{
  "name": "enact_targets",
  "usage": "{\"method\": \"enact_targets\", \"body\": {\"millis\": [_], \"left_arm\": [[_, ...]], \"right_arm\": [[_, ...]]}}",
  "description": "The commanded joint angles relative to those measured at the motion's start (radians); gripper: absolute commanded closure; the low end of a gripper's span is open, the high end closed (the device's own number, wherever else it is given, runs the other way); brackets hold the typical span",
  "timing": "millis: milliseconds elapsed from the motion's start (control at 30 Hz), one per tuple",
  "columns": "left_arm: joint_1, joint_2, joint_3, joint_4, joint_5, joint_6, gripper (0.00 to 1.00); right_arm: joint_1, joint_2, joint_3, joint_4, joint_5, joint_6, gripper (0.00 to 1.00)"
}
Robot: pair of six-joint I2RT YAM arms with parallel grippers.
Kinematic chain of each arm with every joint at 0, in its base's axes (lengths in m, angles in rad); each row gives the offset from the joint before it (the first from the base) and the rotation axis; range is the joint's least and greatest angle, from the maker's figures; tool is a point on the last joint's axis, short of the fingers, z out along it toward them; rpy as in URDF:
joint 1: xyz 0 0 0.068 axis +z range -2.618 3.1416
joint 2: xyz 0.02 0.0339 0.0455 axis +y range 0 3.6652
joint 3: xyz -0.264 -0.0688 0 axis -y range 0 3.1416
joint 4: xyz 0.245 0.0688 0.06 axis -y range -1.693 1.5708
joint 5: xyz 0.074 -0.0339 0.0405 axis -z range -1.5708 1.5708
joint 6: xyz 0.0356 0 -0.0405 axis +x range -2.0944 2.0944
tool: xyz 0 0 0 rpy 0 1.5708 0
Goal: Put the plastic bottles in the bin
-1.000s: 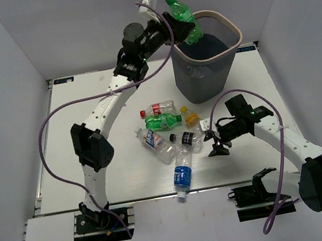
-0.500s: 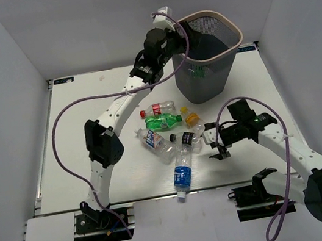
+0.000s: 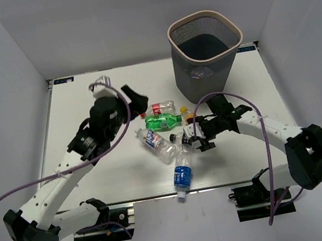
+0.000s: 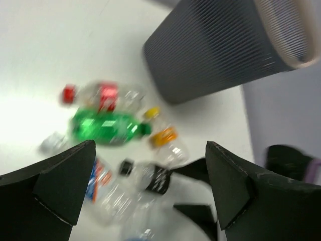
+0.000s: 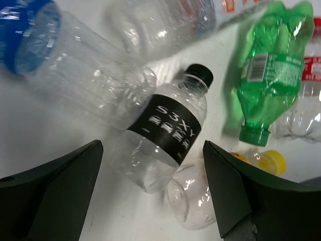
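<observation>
Here, bottles [image 3: 153, 139] lie clustered on the counter [image 3: 76, 94], both sets of jaws spread and empty.
Nearest lies the blue-label bottle [image 3: 183, 175]; right jaws gape over the black-label bottle [image 5: 170, 133]; left jaws hang left of the green bottle [image 3: 162, 120]; farthest, the bin [image 3: 201, 83] stands upright.

Glossy, crinkled clear and green plastic bottles [image 3: 162, 120]; dark fine-mesh bin [image 3: 203, 76], smooth-rimmed; matt white table [image 3: 146, 178].

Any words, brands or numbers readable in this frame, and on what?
"S3XY": on the black-label bottle, right wrist view.
Smaller line beneath it: too small to read.
Green bottle: label print blurred, unreadable.
Red-label bottle and blue-label bottle: unreadable.
</observation>
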Motion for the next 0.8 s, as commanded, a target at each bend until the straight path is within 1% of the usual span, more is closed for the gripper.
{"method": "enact_targets", "body": {"millis": [0, 133, 200, 267, 367, 400, 467, 500, 533, 600, 633, 667, 700, 733, 767], "left_arm": [[-0.004, -0.036, -0.146, -0.165, -0.044, -0.172, 0.0], [-0.004, -0.058, -0.182, -0.211, -0.054, -0.236, 0.0], [-0.004, -0.058, -0.205, -0.211, -0.045, -0.25, 0.0], [-0.004, -0.047, -0.217, -0.193, -0.007, -0.259, 0.0], [-0.004, -0.022, -0.217, -0.182, 0.016, -0.281, 0.0], [-0.004, -0.01, -0.217, -0.182, 0.016, -0.281, 0.0], [-0.004, 0.001, -0.226, -0.173, 0.027, -0.29, 0.0], [-0.004, 0.011, -0.226, -0.173, 0.041, -0.29, 0.0], [-0.004, 0.011, -0.226, -0.173, 0.041, -0.301, 0.0], [-0.004, 0.025, -0.226, -0.183, 0.055, -0.31, 0.0], [-0.004, 0.042, -0.226, -0.206, 0.071, -0.319, 0.0], [-0.004, 0.059, -0.235, -0.206, 0.087, -0.33, 0.0], [-0.013, 0.068, -0.236, -0.219, 0.1, -0.33, 0.0], [-0.013, 0.077, -0.236, -0.219, 0.101, -0.33, 0.0], [-0.013, 0.099, -0.236, -0.219, 0.114, -0.33, 0.0]], "right_arm": [[0.034, 0.026, 0.017, 0.118, 0.123, 0.162, 0.14], [0.051, 0.086, 0.021, 0.109, 0.156, 0.232, 0.15], [0.062, 0.113, 0.027, 0.109, 0.166, 0.267, 0.19], [0.073, 0.145, 0.035, 0.115, 0.189, 0.323, 0.22], [0.082, 0.189, 0.047, 0.127, 0.238, 0.384, 0.3], [0.084, 0.196, 0.052, 0.133, 0.243, 0.389, 0.37], [0.085, 0.198, 0.056, 0.127, 0.257, 0.412, 0.46], [0.082, 0.174, 0.058, 0.113, 0.255, 0.412, 0.57], [0.085, 0.164, 0.061, 0.112, 0.251, 0.409, 0.63], [0.079, 0.134, 0.093, 0.054, 0.222, 0.406, 0.71], [0.078, 0.076, 0.112, 0.034, 0.193, 0.403, 0.77], [0.076, 0.054, 0.127, -0.007, 0.17, 0.404, 0.79], [0.078, -0.007, 0.186, -0.032, 0.153, 0.415, 0.79], [0.079, -0.026, 0.207, -0.037, 0.14, 0.424, 0.81], [0.079, -0.04, 0.228, -0.042, 0.113, 0.455, 0.81]]}}
